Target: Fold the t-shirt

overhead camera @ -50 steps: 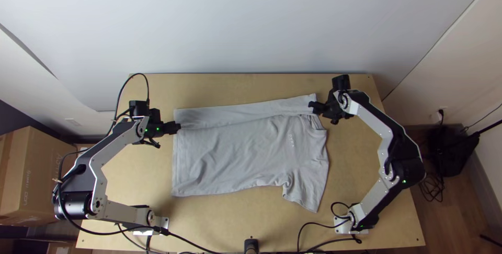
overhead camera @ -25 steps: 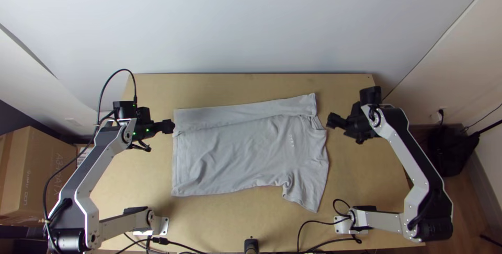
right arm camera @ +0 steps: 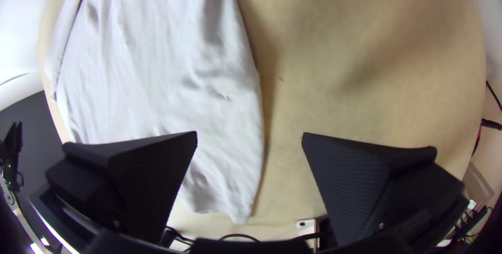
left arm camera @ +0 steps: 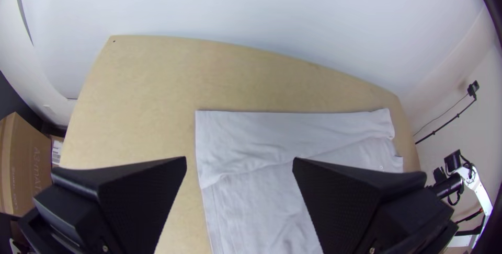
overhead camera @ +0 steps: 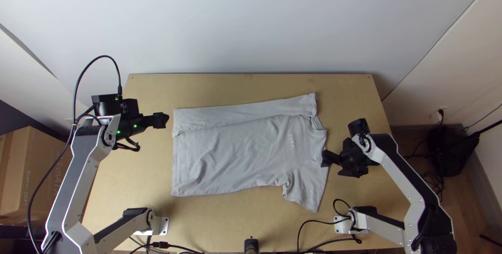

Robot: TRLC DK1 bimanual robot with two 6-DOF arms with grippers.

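A: Taking the far edge as twelve o'clock, where is the t-shirt (overhead camera: 235, 154) lying?

B: It is lying mid-table (overhead camera: 251, 228), its hem (overhead camera: 175, 165) facing nine. The twelve o'clock side is forming a folded-in strip (overhead camera: 240, 116); one sleeve (overhead camera: 307, 191) is pointing towards five.

A: How should the next fold be going?

B: I'm guessing the near side is needing its turn. The right gripper (right arm camera: 250, 133) should be pinching the sleeve and the left gripper (left arm camera: 240, 158) the hem's seven-to-eight o'clock corner (overhead camera: 176, 191), both lifting low and together towards twelve. Uneven pulling would be skewing the strip.

A: What are the grippers doing?

B: Both are gaping wide, holding nothing. The left is standing just off the hem, around ten. The right is hovering by the collar end, around three; whether it is touching cloth, I'm not able to tell.
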